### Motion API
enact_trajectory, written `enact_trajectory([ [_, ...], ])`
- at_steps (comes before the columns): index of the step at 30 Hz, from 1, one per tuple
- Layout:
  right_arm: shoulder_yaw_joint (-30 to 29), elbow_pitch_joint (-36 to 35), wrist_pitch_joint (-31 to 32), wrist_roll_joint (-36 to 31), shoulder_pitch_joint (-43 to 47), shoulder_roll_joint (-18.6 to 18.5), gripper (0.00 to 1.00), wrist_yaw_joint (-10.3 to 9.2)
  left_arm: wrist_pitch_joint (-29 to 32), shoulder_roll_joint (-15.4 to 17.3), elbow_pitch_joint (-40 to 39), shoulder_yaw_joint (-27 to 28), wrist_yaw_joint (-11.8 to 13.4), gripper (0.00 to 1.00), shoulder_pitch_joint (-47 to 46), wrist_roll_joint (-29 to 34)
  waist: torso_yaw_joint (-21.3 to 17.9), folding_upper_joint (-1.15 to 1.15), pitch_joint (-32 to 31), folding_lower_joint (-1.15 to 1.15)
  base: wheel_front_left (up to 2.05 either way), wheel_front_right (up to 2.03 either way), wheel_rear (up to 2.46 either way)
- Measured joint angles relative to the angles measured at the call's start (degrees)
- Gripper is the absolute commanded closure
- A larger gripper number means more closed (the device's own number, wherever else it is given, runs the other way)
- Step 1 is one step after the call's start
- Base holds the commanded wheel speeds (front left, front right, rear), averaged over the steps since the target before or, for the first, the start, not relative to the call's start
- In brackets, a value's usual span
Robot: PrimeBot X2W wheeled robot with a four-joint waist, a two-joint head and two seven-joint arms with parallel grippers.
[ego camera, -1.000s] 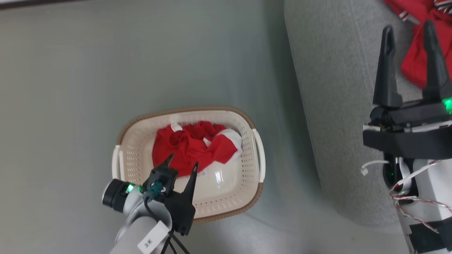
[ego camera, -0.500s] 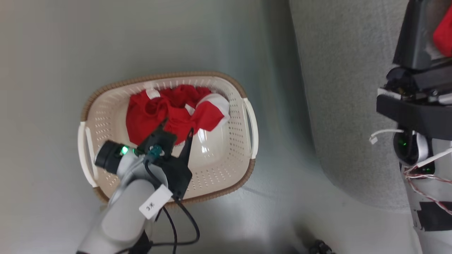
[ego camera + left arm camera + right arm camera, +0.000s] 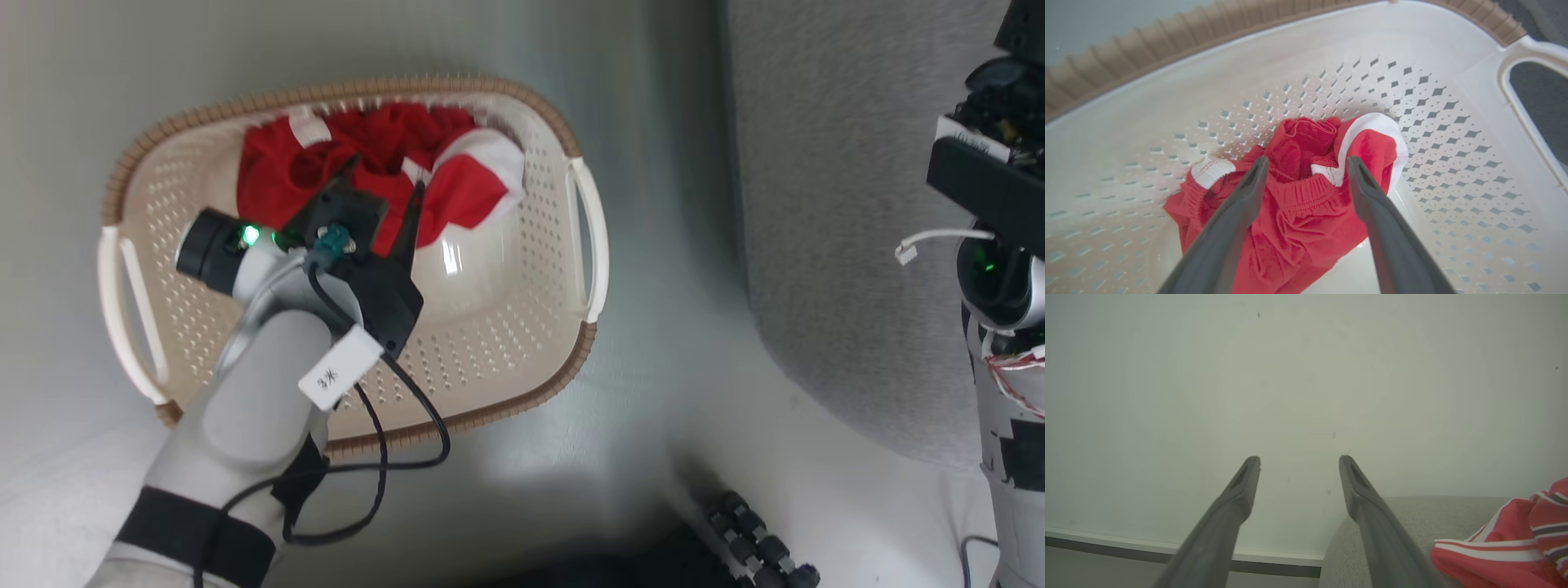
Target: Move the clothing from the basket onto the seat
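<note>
A plain red garment with white bands lies crumpled at the far end of the cream basket. My left gripper is inside the basket, open, its fingers straddling the garment's elastic waistband without closing on it. In the left wrist view the left gripper hangs just over the red cloth. The grey seat is to the right. My right gripper is open and empty above the seat, beside the striped red jersey lying there.
The basket stands on a pale grey floor left of the sofa. A black ribbed part of the robot's base shows at the bottom. My right forearm with loose wires stands at the right edge. A wall with a baseboard lies beyond the sofa.
The head camera has tilted down and closer, so the basket looks bigger and higher. My left gripper has reached deeper into the basket onto the red garment. The right fingers have left the head view.
</note>
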Motion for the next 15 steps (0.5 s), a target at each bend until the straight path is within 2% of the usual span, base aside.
enact_trajectory([
  [10, 0.38, 1.24, -0.01, -1.21, -2.61, 0.42, 0.00, 0.00, -0.11, 0.08, 4.50, -0.19, -0.92, 0.00, -3.71, 1.35, -0.28, 0.01, 6.43, 0.00, 0.00, 0.00, 0.00],
  [14, 0.79, 1.49, -0.01, -1.27, -3.01, 0.68, 0.00, 0.02, -0.51, 0.08, 6.31, -0.20, -0.85, 0.00, -4.69, 1.56, -0.58, 0.00, 7.05, 0.00, 0.00, 0.00, 0.00],
  [15, 0.83, 1.53, -0.01, -1.36, -3.16, 0.68, 0.00, 0.08, -0.52, 0.07, 6.71, -0.20, -0.85, 0.33, -4.86, 1.56, -0.66, 0.00, 7.10, 0.00, 0.00, 0.00, 0.00],
])
